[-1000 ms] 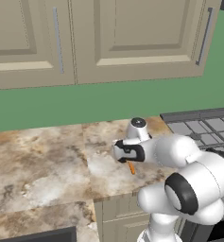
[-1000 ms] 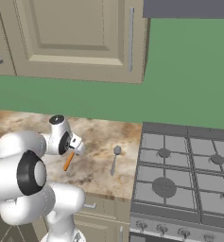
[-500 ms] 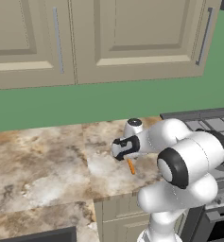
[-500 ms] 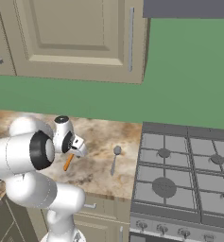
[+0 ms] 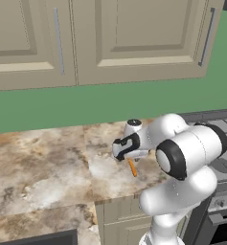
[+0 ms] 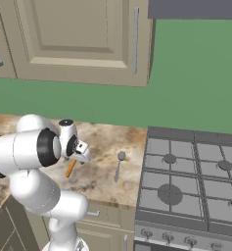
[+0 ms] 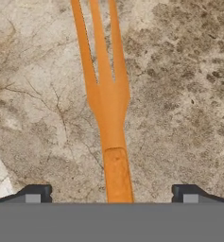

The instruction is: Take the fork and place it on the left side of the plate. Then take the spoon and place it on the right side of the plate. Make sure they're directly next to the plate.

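The orange fork (image 7: 107, 101) lies flat on the marble counter, tines pointing to the top of the hand view. My gripper (image 7: 111, 194) hangs open just above its handle, one fingertip (image 7: 34, 194) on each side and well apart from it. From the base cameras the fork (image 5: 132, 167) (image 6: 71, 168) pokes out from under the hand, with the gripper (image 5: 119, 152) (image 6: 83, 157) low over the counter. The grey spoon (image 6: 118, 165) lies to the right of the fork, near the stove. The plate is out of view.
A gas stove (image 6: 191, 176) adjoins the counter on the right. The marble counter (image 5: 43, 172) stretches away to the left. Beige wall cabinets (image 5: 134, 38) hang above a green wall.
The hand has kept its place over the fork, drifting slightly left. The arm's elbow and upper links have swung forward. Fork and spoon have not moved.
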You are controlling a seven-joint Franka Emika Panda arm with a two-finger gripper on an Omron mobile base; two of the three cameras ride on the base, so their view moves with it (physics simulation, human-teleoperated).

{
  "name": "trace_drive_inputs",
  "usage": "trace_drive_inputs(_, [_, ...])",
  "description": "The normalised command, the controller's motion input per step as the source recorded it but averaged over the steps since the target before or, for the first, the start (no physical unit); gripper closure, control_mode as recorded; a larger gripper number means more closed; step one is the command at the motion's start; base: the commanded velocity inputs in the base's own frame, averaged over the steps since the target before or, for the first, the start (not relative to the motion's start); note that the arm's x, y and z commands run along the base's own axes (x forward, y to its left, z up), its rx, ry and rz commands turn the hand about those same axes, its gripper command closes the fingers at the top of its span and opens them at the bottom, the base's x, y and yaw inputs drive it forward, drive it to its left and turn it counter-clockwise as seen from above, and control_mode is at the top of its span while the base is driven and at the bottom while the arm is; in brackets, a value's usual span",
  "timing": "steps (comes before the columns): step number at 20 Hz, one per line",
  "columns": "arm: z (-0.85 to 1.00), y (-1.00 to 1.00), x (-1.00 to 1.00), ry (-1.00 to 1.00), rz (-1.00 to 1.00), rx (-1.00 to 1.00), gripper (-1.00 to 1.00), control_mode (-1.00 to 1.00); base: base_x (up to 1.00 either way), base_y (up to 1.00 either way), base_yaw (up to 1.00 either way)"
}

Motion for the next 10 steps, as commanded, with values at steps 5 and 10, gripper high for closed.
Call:
trace_drive_inputs(5, [-0.19, 0.00, 0.00, 0.00, 0.01, -0.01, 1.00, -1.00, 0.00, 0.00, 0.00])
trace_drive_inputs(10, [-0.03, -0.01, -0.03, 0.04, 0.00, 0.00, 1.00, -1.00, 0.00, 0.00, 0.00])
